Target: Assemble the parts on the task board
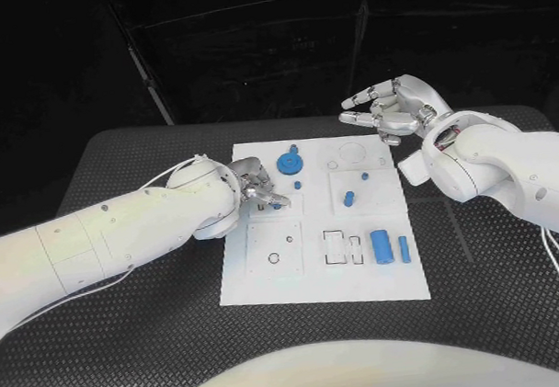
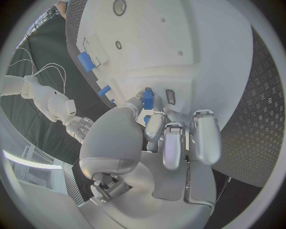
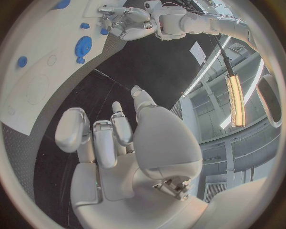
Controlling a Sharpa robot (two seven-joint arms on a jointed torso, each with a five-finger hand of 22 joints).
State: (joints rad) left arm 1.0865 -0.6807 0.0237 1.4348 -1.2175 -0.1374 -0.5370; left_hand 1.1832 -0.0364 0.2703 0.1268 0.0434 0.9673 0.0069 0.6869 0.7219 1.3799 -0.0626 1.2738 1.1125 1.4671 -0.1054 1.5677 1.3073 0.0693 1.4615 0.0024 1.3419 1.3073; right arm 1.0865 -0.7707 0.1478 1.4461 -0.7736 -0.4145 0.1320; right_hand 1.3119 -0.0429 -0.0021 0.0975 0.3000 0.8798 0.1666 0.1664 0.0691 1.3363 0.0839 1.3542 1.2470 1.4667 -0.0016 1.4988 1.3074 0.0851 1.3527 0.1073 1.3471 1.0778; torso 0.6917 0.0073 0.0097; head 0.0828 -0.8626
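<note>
From my console the job looks partway through. On the task board I see a blue disc-shaped part seated near the far edge, a small blue peg standing in the middle panel, and a blue cylinder with a thinner blue bar beside it in the near right panel. Next to those, two rectangular recesses look unfilled, and so does a round outline at the far right corner, so I judge that several parts are yet to be placed.

My left hand is over the board's left side, just near of the disc. The left wrist view shows a small blue part pinched between the thumb and a fingertip, held close above the board surface near a small dark slot; the other fingers are curled alongside. I take this as a placement in progress, but I cannot tell whether the piece touches the board.

My right hand hangs off the board's far right corner above the bench, fingers loosely bent and apart, holding nothing, well clear of every part.
</note>
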